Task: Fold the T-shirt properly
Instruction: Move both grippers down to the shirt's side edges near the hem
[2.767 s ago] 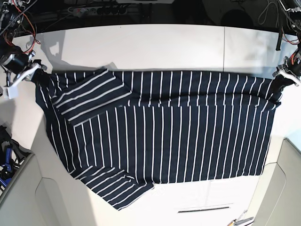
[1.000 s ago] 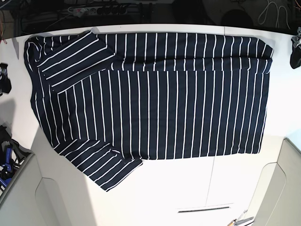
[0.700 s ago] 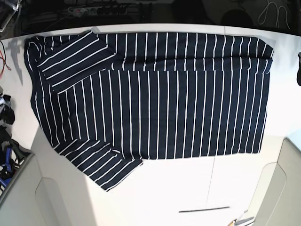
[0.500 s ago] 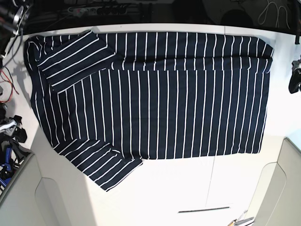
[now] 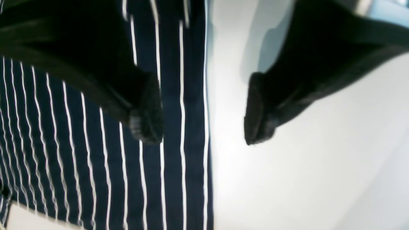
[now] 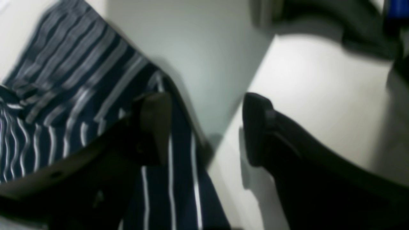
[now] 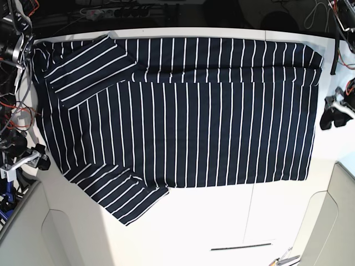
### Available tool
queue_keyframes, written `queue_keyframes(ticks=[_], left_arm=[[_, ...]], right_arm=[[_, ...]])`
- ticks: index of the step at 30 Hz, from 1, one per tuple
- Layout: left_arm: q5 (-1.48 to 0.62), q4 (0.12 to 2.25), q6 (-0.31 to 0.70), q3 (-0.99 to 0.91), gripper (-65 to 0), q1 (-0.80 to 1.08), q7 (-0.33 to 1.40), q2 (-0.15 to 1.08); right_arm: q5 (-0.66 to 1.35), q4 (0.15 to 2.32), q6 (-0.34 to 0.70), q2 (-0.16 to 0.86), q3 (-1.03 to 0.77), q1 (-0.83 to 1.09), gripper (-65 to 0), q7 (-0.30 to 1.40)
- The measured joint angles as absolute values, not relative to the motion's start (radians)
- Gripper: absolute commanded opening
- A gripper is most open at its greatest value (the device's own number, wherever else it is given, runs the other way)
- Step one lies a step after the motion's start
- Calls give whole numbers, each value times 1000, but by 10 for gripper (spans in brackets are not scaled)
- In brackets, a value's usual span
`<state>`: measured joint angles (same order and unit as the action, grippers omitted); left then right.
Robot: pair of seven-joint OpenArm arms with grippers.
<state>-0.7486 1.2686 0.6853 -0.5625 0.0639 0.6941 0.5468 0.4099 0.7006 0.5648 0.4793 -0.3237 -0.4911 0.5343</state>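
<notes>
The T-shirt (image 7: 177, 111) lies spread flat on the white tabletop (image 7: 222, 221), filling most of the base view from about 9 o'clock across to 3 o'clock. Its thin white stripes run up and down the picture. One sleeve (image 7: 89, 69) is folded inward over the body at about 10 o'clock; the other sleeve (image 7: 125, 197) juts out toward 7 o'clock. A band along the far edge at 12 o'clock looks doubled over onto the body.

The left gripper (image 7: 334, 113) sits at 3 o'clock in the base view, just beside the shirt's straight edge. Its wrist camera shows the left gripper (image 5: 203, 108) spread wide with nothing between the jaws: one finger (image 5: 145, 111) hangs over the striped cloth (image 5: 96, 143), the other over bare tabletop (image 5: 303, 175), and the shirt's edge runs between them. Whether the fingers touch the cloth cannot be told.

The right gripper (image 7: 33, 158) is at 8 o'clock in the base view, close to the shirt's edge near the lower sleeve. Its wrist view is blurred, yet the right gripper (image 6: 204, 127) is plainly parted and holds nothing, one finger (image 6: 153, 124) over the striped cloth (image 6: 80, 89) and the other over the tabletop (image 6: 303, 95).

No containers appear in any view.
</notes>
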Motion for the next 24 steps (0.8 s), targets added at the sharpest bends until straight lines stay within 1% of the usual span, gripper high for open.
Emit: queue_keyframes(ticks=[6, 9, 14, 17, 22, 24], left_arm=[[-688, 1056, 685, -470, -214, -119, 630, 583], [-676, 934, 683, -416, -214, -213, 604, 593], [-593, 780, 680, -331, -214, -347, 515, 593], [-536, 699, 633, -284, -214, -404, 459, 594], [-479, 556, 599, -210, -214, -466, 369, 594], [-472, 518, 579, -192, -214, -492, 365, 593]], right_arm=[[414, 632, 569, 479, -323, -496, -298, 525], [414, 626, 568, 479, -322, -494, -298, 520], [418, 626, 572, 476, -322, -496, -298, 522], [417, 626, 572, 476, -322, -496, -298, 523], [425, 626, 573, 476, -322, -496, -298, 524], [426, 626, 572, 476, -322, -496, -298, 524]])
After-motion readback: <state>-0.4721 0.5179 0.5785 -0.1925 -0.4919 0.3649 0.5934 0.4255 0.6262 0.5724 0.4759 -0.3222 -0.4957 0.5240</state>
